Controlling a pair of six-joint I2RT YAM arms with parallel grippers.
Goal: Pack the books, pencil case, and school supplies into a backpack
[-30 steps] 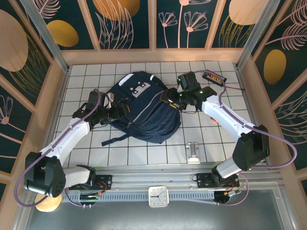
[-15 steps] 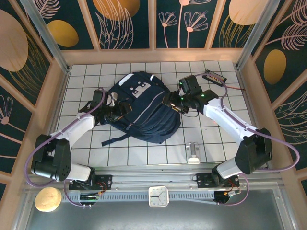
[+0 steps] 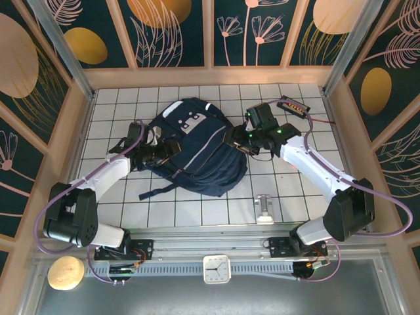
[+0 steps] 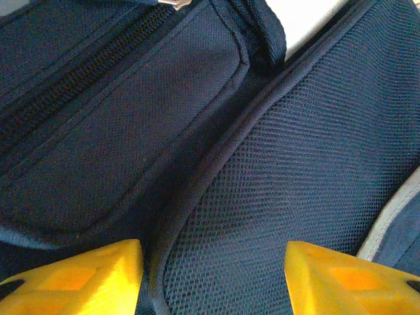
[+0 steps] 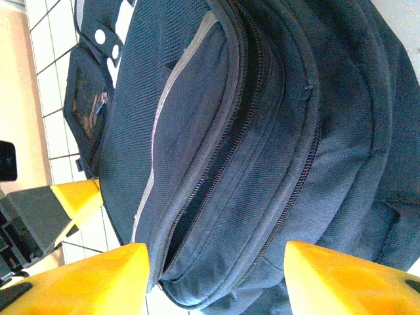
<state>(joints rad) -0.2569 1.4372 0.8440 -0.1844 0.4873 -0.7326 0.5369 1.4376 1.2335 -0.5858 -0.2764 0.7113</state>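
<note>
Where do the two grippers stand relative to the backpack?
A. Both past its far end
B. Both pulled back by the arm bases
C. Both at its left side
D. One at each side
D: in the top view the left gripper is at the left side of the backpack, and the right gripper is at its right side.
</note>
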